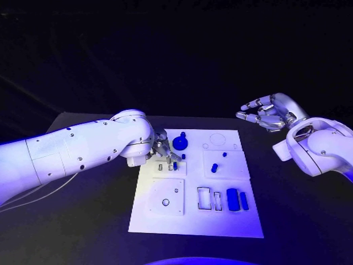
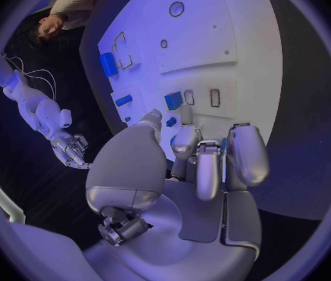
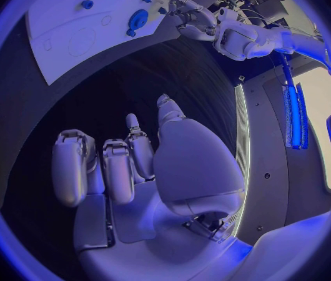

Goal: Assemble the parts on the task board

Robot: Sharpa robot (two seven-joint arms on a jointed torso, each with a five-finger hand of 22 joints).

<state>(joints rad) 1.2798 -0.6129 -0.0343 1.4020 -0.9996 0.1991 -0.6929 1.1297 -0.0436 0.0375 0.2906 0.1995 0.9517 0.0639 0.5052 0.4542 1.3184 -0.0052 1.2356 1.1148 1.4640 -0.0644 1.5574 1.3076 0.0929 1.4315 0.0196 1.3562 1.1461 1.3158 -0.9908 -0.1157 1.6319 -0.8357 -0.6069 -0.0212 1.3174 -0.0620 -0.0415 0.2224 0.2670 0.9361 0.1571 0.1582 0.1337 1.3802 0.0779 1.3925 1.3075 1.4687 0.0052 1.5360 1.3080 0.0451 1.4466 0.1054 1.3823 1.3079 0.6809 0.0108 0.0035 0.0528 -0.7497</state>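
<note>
The white task board (image 1: 196,221) lies in the middle of the table. My left hand (image 1: 162,150) hovers low over its far left part, fingers curled down. A small blue part (image 2: 170,122) shows between its thumb and a fingertip; whether it is pinched or lies on the board I cannot tell. A round blue part (image 1: 180,143) sits just beyond the hand, and a blue piece (image 1: 175,164) lies by two narrow slots (image 2: 215,97). My right hand (image 1: 266,114) is raised off the board's far right corner, its fingers (image 3: 107,168) curled in, holding nothing.
Two small blue pieces (image 1: 214,167) (image 1: 224,154) lie mid-board. Two larger blue blocks (image 1: 233,197) stand by rectangular slots at the near right. A square plate with holes (image 1: 167,201) sits near left. Black table (image 1: 81,221) surrounds the board.
</note>
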